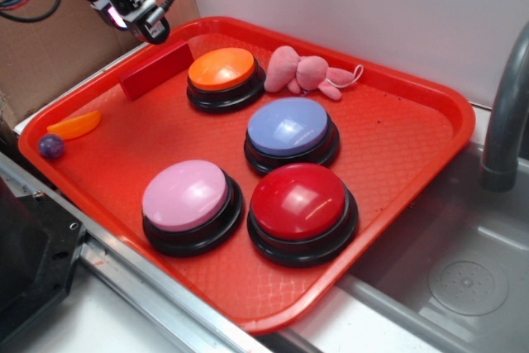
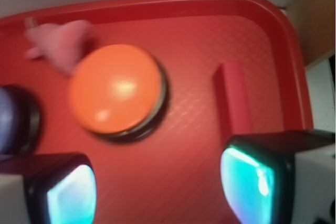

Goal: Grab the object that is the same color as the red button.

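While my gripper (image 1: 136, 16) hangs up high over the far corner of the red tray (image 1: 397, 196), its two fingers are spread wide apart and hold nothing. I want the thing that matches the red button (image 1: 302, 202), and that is the thin red block (image 1: 157, 70). From the outside view, the block lies just below the gripper, next to the orange button (image 1: 223, 69). In the wrist view the block (image 2: 232, 100) sits just ahead of one finger pad (image 2: 247, 182), not in the middle of the gap. The orange button (image 2: 116, 88) fills the space ahead of the gap, closer to the other pad. So I think I should slide the hand sideways, toward the block and away from the orange button, until the block is right between the pads. I would also turn the hand so the pads close on the block's long thin sides. Then I go straight down and squeeze. I must not bump the orange button or the tray rim (image 2: 294, 51) on the way. The wrist view is blurry, so the block's edges are hard to see. The red block on the red tray is hard to pick out too. I cannot see the red button from the wrist, and the arm is cut off at the top outside.
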### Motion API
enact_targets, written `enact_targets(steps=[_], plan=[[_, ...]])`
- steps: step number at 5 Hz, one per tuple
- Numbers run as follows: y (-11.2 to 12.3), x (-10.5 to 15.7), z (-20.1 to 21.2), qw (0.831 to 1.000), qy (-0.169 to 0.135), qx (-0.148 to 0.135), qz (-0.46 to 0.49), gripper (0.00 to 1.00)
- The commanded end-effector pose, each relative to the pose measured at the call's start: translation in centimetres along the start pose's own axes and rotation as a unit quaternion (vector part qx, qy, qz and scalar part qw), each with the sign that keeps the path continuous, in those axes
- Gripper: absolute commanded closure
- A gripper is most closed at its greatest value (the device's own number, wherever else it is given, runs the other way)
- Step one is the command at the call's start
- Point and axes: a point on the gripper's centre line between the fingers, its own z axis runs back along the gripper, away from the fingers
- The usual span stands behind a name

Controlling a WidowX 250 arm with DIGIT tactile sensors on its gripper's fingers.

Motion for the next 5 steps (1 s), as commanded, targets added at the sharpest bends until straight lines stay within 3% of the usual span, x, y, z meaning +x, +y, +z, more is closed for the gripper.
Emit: enact_targets(steps=[1, 2, 3, 5], plan=[[4.3, 1.3, -1.5, 0.997, -0.015, 0.072, 0.011, 0.0], [4.9, 1.3, -2.8, 0.998, -0.006, 0.065, 0.012, 0.0], [4.8, 1.2, -3.2, 0.997, 0.007, 0.08, 0.005, 0.0], [5.1, 0.5, -4.9, 0.996, 0.031, 0.083, 0.008, 0.0]])
